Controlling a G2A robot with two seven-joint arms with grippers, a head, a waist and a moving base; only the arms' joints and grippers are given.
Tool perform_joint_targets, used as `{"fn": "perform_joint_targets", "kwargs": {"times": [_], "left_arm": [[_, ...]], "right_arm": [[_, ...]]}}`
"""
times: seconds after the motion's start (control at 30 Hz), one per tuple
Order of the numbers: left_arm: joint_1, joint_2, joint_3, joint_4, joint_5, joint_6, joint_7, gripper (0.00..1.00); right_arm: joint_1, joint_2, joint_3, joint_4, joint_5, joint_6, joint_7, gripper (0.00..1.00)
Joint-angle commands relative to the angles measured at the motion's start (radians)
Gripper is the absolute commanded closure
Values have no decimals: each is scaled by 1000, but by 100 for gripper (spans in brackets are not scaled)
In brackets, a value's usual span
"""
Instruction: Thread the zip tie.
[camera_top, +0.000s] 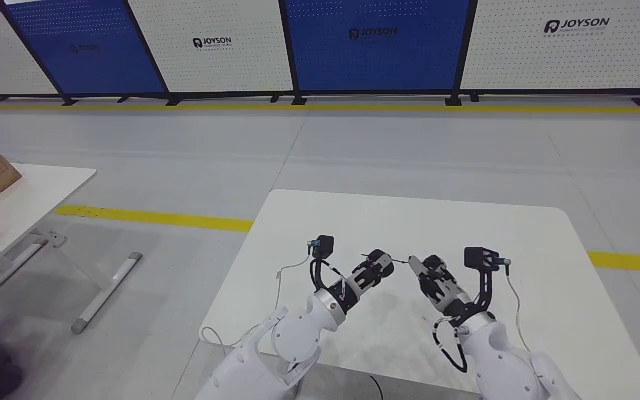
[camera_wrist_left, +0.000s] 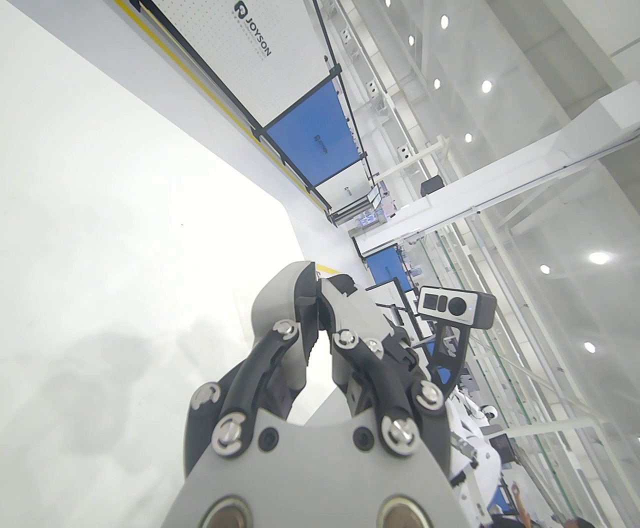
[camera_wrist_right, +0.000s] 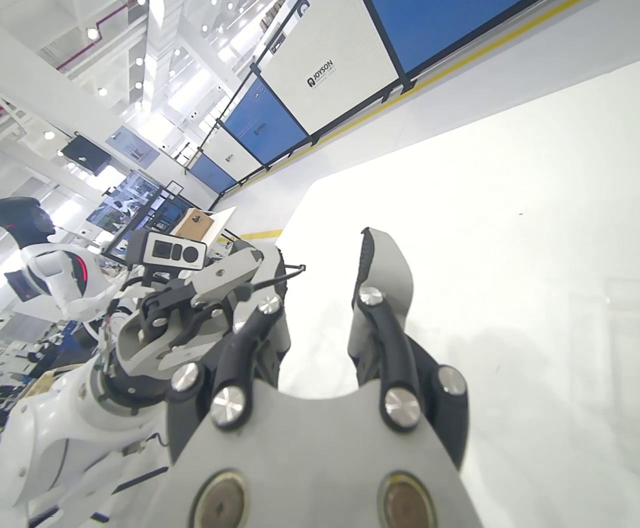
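Both arms hover low over the white table, near its middle, with their tips almost meeting. My left gripper is shut, fingers pressed together. In the right wrist view it holds a thin black zip tie whose free end sticks out toward the right gripper. My right gripper is open, and the tie's tip lies just inside the gap beside its fingers. From above, the zip tie is a short thin line between the left gripper and the right gripper.
The table top beyond the grippers is bare white, with its far edge and left edge close by. A second white table stands off to the left across a floor gap. Blue and white panels line the back.
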Motion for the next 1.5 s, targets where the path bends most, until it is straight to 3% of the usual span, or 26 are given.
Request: {"fn": "perform_joint_targets", "kwargs": {"times": [0.0,0.07,0.1,0.13,0.57,1.03,1.07,1.1,1.13,1.4,1.47], "left_arm": [[0,0,0,0,0,0,0,100],[0,0,0,0,0,0,0,100],[0,0,0,0,0,0,0,100],[0,0,0,0,0,0,0,100],[0,0,0,1,0,-1,0,100],[1,-2,2,3,8,-15,-5,100],[1,-2,0,3,9,-14,-2,91],[1,-3,-2,4,14,-11,8,68],[0,-3,-2,5,22,-7,14,62],[-5,-4,3,8,39,1,-5,55],[-5,-4,5,8,41,3,-7,59]], "right_arm": [[-7,1,4,-4,-4,-6,-1,80],[-13,1,10,-8,-15,-8,-9,83],[-16,1,11,-9,-19,-9,-11,95],[-18,1,13,-9,-20,-10,-13,100],[-15,-1,13,-8,-21,-38,14,100],[17,-7,9,17,13,-33,52,100],[17,-7,9,17,14,-33,53,100],[17,-7,10,17,14,-32,53,100],[17,-7,10,17,12,-31,51,100],[16,-10,8,13,3,-26,43,100],[17,-10,6,12,1,-25,42,100]]}}
